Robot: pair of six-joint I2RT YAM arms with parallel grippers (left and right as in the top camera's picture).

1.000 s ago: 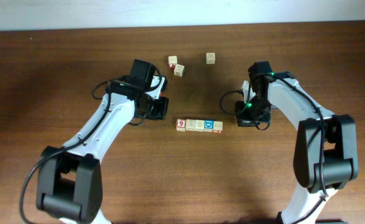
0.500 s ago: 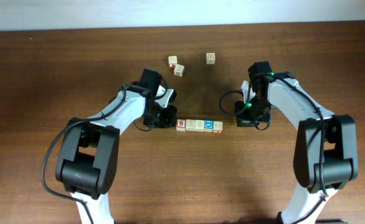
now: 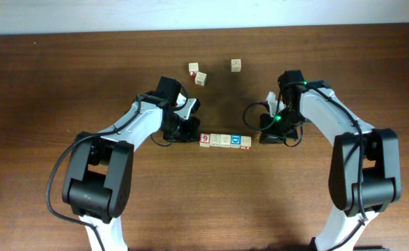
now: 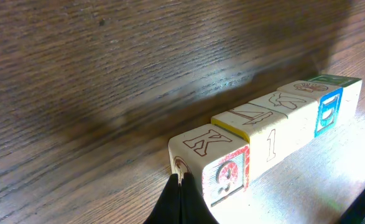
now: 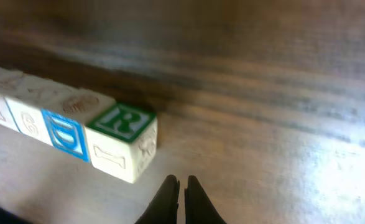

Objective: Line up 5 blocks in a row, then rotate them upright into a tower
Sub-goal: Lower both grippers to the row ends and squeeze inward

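A row of blocks lies mid-table, running from a red "9" block on the left past a blue "D" block. In the left wrist view the "9" block is nearest and the "D" block is far along the row. My left gripper is shut, its tips against the left end of the "9" block. My right gripper is shut and holds nothing. Its tips sit just off the green "R" block at the row's right end.
Three loose cubes lie at the back: two close together and one further right. Both arms flank the row, the left arm reaching in from the lower left and the right arm from the lower right.
My left gripper has swung down and right from behind the row to its left end. The right gripper has edged slightly left toward the row's right end.
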